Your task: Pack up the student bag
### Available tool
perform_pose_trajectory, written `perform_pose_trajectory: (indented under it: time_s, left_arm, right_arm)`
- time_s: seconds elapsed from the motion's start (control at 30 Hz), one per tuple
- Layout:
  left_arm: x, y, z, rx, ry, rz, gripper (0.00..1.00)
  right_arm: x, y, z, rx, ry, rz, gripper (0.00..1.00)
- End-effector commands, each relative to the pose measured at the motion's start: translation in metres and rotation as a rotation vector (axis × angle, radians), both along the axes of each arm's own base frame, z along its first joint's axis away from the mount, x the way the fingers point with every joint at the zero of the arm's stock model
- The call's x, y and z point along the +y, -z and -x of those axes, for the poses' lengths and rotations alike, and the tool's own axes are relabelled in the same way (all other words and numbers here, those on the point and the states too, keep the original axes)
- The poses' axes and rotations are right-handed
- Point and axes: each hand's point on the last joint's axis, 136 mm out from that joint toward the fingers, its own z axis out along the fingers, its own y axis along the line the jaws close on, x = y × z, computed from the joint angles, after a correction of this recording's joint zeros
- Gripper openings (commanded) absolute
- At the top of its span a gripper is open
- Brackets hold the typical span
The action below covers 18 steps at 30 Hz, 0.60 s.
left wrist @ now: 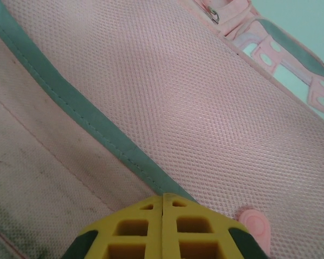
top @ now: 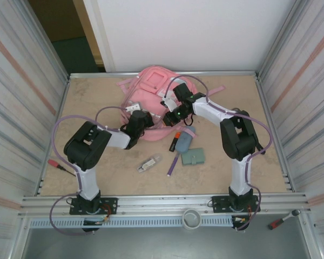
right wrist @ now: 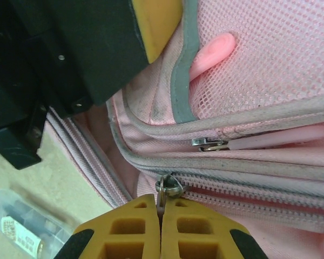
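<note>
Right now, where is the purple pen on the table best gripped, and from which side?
I'd take the purple pen at its near half, from straight above, jaws across its thin width. It lies flat and slanted on the table, leaving only its top reachable, and the grey-blue pouch lies close beside its far half.

no text is legible; the small label [right wrist: 13,229] on the clear case [right wrist: 40,213] is blurred.
</note>
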Motion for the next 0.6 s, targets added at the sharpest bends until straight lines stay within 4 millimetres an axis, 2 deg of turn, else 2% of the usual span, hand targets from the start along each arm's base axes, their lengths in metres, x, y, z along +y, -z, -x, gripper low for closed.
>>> perform_pose_trajectory:
  time_s: [0.0, 0.13, 0.23, 0.33, 0.43, 0.57]
  left_arm:
    - [-0.020, 0.034, 0.045, 0.188, 0.167, -0.075, 0.03]
    - [-0.002, -0.005, 0.034, 0.132, 0.183, -0.068, 0.29]
    - [0.026, -0.020, 0.023, 0.119, 0.169, -0.112, 0.43]
    - [0.061, -0.019, 0.010, 0.154, 0.144, -0.144, 0.48]
    - [0.083, -0.012, -0.007, 0.215, 0.169, -0.124, 0.50]
    - [0.082, -0.011, -0.032, 0.228, 0.253, -0.127, 0.47]
  right_arm:
    - [-0.001, -0.037, 0.000, -0.078, -0.052, -0.046, 0.00]
    - [-0.016, -0.027, -0.004, -0.112, -0.078, 0.038, 0.00]
    - [-0.025, -0.018, -0.011, -0.177, -0.108, 0.134, 0.00]
    - [-0.036, -0.013, -0.028, -0.242, -0.129, 0.227, 0.00]
    - [-0.038, -0.010, -0.043, -0.331, -0.219, 0.270, 0.00]
    - [-0.047, 0.000, -0.055, -0.407, -0.353, 0.359, 0.00]
